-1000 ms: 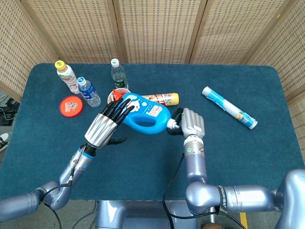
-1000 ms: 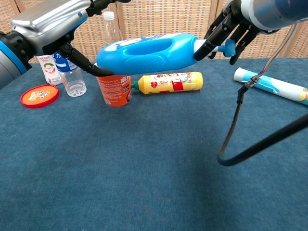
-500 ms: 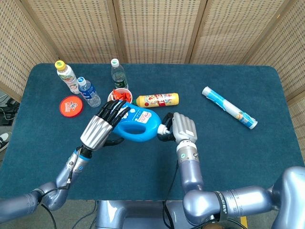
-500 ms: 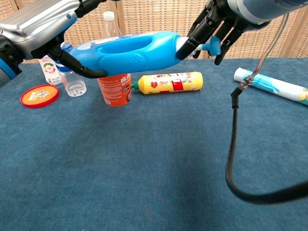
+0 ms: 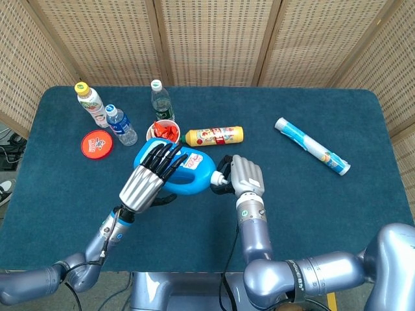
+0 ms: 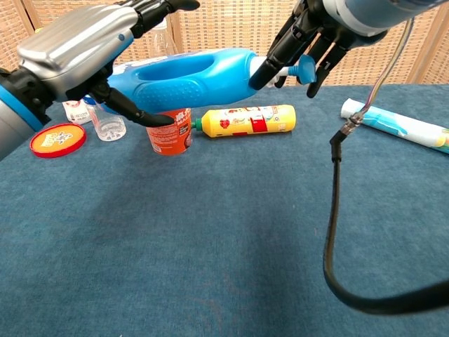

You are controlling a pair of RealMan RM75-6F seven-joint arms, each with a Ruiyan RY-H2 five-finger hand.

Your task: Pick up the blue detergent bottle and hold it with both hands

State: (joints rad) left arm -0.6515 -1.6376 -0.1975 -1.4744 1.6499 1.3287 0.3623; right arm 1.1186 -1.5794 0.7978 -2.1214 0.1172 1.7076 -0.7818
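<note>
- nearest: left hand [image 5: 148, 184] cupped over the base end of the blue detergent bottle [image 6: 189, 76], fingers [image 5: 166, 157] spread across the top, thumb hooked underneath in the chest view; holding it.
- just right of that: right hand [image 5: 244, 175] closed around the neck and cap end, bearing the other end.
- bottle itself: lying on its side, clear of the blue table cloth [image 6: 231, 239], spanned between both hands, left of centre and nearer than the cluttered middle.
- handling, judged: rigid moulded plastic, smooth and likely slippery; fill level not visible, so weight cannot be told. stippled belly patch and the handle loop look the surest holds; neck grip risks rotation.
- beyond: red cup [image 5: 163, 130] and yellow bottle [image 5: 215, 135] lying flat, just behind the held bottle.
- far left: red lid [image 5: 97, 143], three upright bottles, one clear bottle [image 5: 161, 100] farthest.
- far right: rolled tube [image 5: 311, 146], well apart.
</note>
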